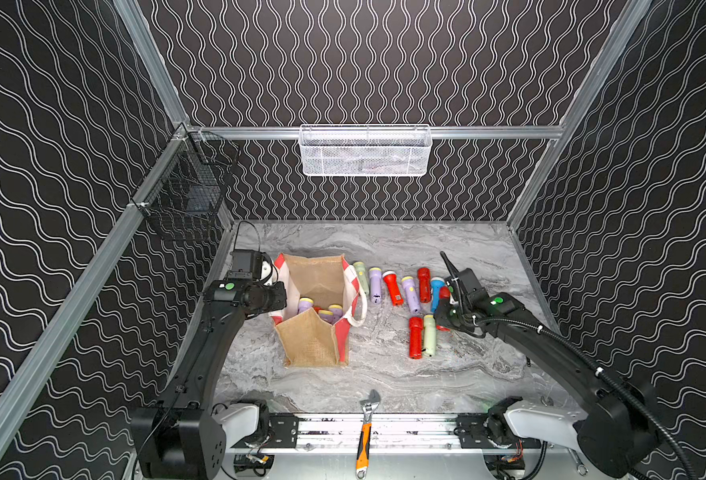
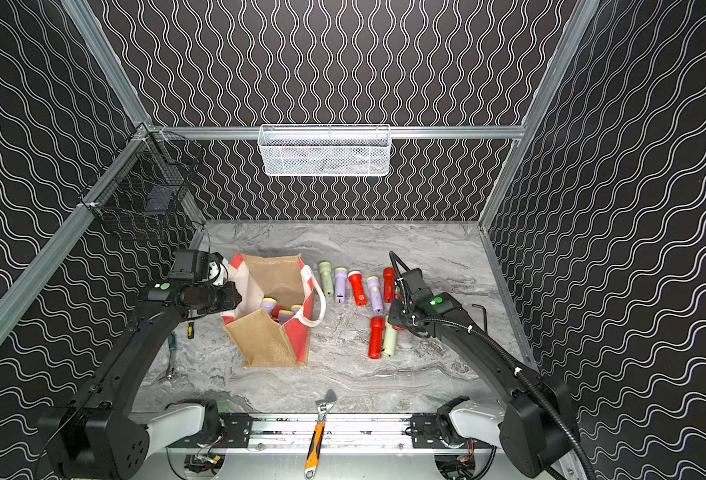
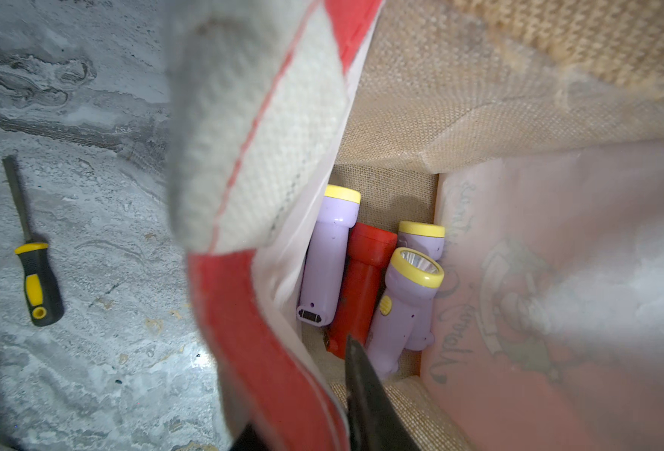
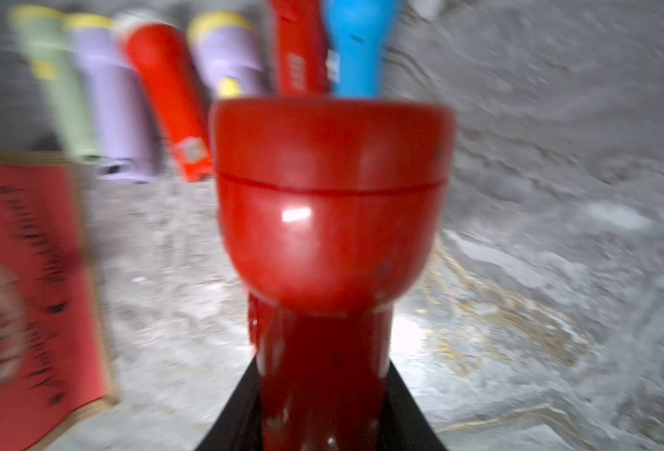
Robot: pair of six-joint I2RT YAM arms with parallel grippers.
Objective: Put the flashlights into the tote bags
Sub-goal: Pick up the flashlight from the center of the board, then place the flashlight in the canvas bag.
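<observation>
Right wrist: right gripper (image 4: pixel 322 375) clenched on red torch (image 4: pixel 330 203), near blue torch (image 4: pixel 357 47).
Left gripper (image 3: pixel 303 394): at bag's (image 1: pixel 314 345) striped side.
Bag: four torches (image 3: pixel 361 281) inside.
Table (image 1: pixel 384 374): eight torches (image 1: pixel 393 289) lying right of bag.

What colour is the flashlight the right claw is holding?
Red, all over; the flashlight in the right claw shows best in the right wrist view.

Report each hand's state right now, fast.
Left hand: part open, at the striped side of the tote bag.
Right hand: closed on a red flashlight.
</observation>
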